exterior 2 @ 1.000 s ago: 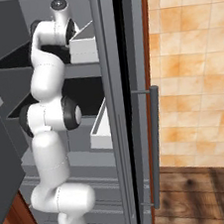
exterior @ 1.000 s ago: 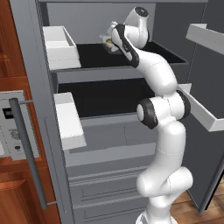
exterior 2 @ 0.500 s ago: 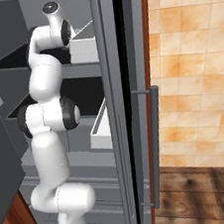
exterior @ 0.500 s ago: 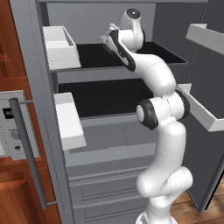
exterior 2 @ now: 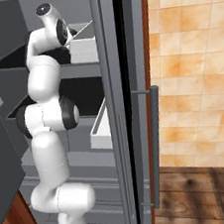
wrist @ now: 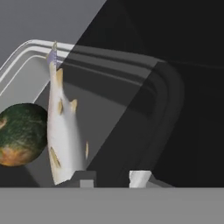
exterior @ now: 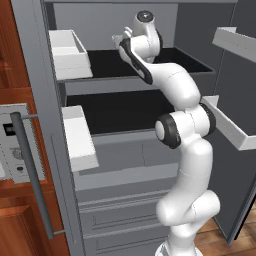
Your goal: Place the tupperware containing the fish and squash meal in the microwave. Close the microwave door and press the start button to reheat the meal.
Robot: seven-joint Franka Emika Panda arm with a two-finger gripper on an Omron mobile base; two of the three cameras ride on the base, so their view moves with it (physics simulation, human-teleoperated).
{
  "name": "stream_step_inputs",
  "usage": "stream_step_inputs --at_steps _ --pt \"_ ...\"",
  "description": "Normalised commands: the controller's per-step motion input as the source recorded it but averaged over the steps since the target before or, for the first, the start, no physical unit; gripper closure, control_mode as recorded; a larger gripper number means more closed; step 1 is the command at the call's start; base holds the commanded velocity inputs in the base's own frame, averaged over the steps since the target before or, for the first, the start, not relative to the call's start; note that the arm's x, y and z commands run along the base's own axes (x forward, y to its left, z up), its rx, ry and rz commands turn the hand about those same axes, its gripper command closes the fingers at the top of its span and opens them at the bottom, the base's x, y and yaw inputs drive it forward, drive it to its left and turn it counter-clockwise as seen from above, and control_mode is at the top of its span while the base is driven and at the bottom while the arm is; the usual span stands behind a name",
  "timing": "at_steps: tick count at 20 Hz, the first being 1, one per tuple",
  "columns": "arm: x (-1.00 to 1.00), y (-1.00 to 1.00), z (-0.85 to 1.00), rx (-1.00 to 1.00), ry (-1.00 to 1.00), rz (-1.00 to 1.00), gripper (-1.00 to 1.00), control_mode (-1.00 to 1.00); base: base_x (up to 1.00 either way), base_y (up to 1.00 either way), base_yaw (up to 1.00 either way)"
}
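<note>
**Hand at the rim of the tupperware on the top fridge shelf**

The white arm (exterior: pixel 182 150) rises from the floor in front of an open grey fridge and bends up and back, so that the hand (exterior: pixel 121 42) sits at the upper dark shelf (exterior: pixel 187 61). In the left base view the hand is small and partly hidden behind the wrist, with a pale object just at its tip; the tupperware itself is hard to make out from there.

The hand view is much closer. The tupperware (wrist: pixel 131 83) is a translucent grey tub with a flared, rounded rim, lying on the dark shelf and half in shadow. Inside it lies a pale, slender fish (wrist: pixel 63 131) with small yellowish fins, and beside the fish, touching or nearly touching it, is a round squash (wrist: pixel 19 133) mottled green and orange. The two fingertips (wrist: pixel 140 177) rise at the bottom of that view, one inside the tub by the fish's end and one by the near wall. They look drawn in on the wall of the tub, but the contact is hidden low in the picture, so I cannot tell for sure that the grip is made.

A white bin (exterior: pixel 67 52) hangs on the left door at the height of the top shelf, with a second white bin (exterior: pixel 77 137) below it. At the far left stands the microwave (exterior: pixel 12 145), its pale control panel showing behind a long grey bar handle (exterior: pixel 32 175).
</note>
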Motion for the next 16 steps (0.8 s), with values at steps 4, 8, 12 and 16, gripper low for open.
stream_step_inputs --at_steps 4,8,12,16 --pt "0.0 0.0 0.0 0.0 0.0 0.0 1.0 -1.0 0.0 0.0 0.0" --pt "-0.19 0.0 0.0 0.0 0.0 0.0 1.0 -1.0 0.0 0.0 0.0" --pt "-0.47 -0.01 0.0 0.0 0.0 -0.04 1.0 -1.0 0.0 0.0 0.0" --pt "-0.43 -0.05 0.0 0.0 -0.01 -0.06 1.0 -1.0 0.0 0.0 0.0"
